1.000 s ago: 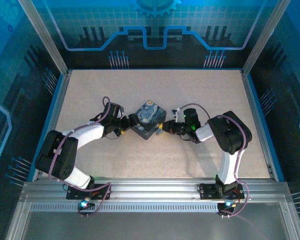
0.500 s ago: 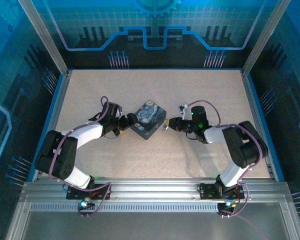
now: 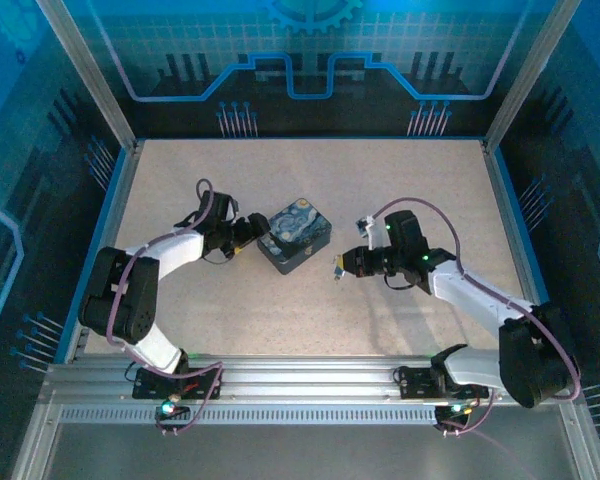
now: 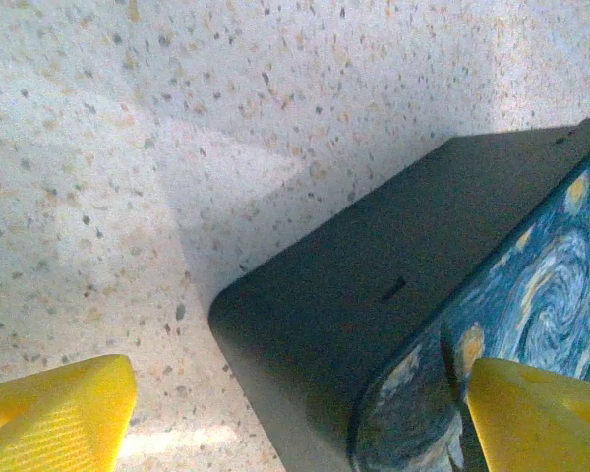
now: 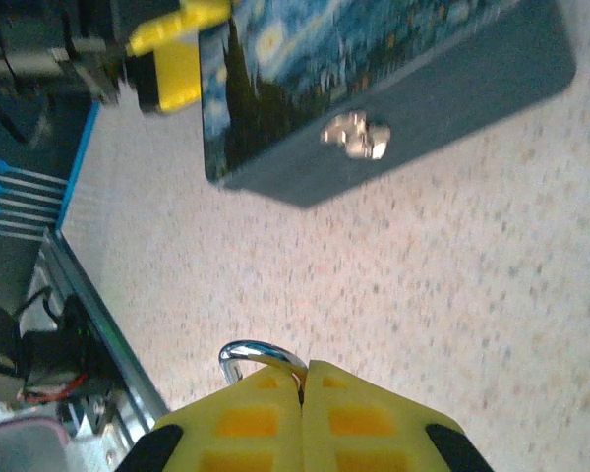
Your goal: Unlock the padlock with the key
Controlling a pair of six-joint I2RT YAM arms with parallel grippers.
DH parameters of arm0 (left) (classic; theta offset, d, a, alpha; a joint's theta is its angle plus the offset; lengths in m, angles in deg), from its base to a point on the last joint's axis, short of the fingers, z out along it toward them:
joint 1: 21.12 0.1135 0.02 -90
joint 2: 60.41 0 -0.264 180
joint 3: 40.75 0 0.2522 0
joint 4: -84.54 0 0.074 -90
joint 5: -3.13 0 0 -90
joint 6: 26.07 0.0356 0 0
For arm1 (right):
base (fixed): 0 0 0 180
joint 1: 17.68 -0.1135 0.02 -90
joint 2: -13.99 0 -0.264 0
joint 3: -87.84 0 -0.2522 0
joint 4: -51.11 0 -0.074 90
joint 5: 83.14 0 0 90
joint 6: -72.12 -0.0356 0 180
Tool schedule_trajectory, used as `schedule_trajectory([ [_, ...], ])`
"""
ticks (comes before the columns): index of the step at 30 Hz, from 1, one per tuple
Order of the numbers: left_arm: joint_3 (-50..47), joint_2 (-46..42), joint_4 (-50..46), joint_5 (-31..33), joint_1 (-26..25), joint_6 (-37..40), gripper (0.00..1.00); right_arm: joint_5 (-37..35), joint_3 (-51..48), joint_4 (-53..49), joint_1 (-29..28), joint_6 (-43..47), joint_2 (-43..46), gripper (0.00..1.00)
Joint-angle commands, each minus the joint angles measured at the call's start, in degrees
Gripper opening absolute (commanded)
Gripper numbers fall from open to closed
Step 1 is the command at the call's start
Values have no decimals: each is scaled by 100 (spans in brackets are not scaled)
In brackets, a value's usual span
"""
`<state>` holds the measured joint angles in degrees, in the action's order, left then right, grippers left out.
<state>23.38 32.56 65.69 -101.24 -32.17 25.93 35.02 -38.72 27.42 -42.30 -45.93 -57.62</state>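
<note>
Padlock (image 5: pixel 261 356) pinched by shackle in clenched right claw (image 5: pixel 302 379), now drawn back from tin (image 3: pixel 298 232) over tabletop (image 3: pixel 400 180). Tin's clasp (image 5: pixel 355 136) left bare (lock judged removed, task near done). Left claw (image 3: pixel 250 232) spread wide at tin's corner. Key not made out.

The speckled beige worktop (image 3: pixel 400 190), edged by a blue border, carries a dark-blue rectangular tin (image 3: pixel 293 238) with a swirly starry-night lid, which lies flat near the middle, turned at an angle to the worktop's edges.
</note>
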Motion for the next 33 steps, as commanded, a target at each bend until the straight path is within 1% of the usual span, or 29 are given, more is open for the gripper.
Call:
schedule_trajectory([
  [1, 356, 69, -217, -22, 80, 289, 89, -148, 191, -1328, -234, 169, 113, 6],
  [4, 621, 69, -308, -120, 153, 416, 90, -272, 224, -1667, -450, 27, 30, 6],
  [6, 704, -48, -260, -180, 181, 506, 90, -231, 224, -1712, -565, -29, -115, 6],
  [9, 716, -348, -231, -143, 191, 599, 91, -328, 222, -1657, -779, -135, -355, 6],
  [14, 551, -961, -359, 0, 215, 678, 92, -348, 370, -1546, -954, -197, -1002, 6],
  [19, 237, -1666, -443, 62, 326, 732, 93, -455, 400, -1187, -982, -326, -1438, 7],
  [24, 90, -2315, -781, 415, 432, 1023, 94, -628, 435, -897, -986, -327, -1778, 7],
  [29, -8, -2672, -1024, 558, 537, 1154, 95, -623, 452, -674, -974, -352, -2124, 10],
  [33, -61, -2815, -1107, 578, 602, 1163, 95, -725, 470, -685, -970, -341, -2126, 15],
])
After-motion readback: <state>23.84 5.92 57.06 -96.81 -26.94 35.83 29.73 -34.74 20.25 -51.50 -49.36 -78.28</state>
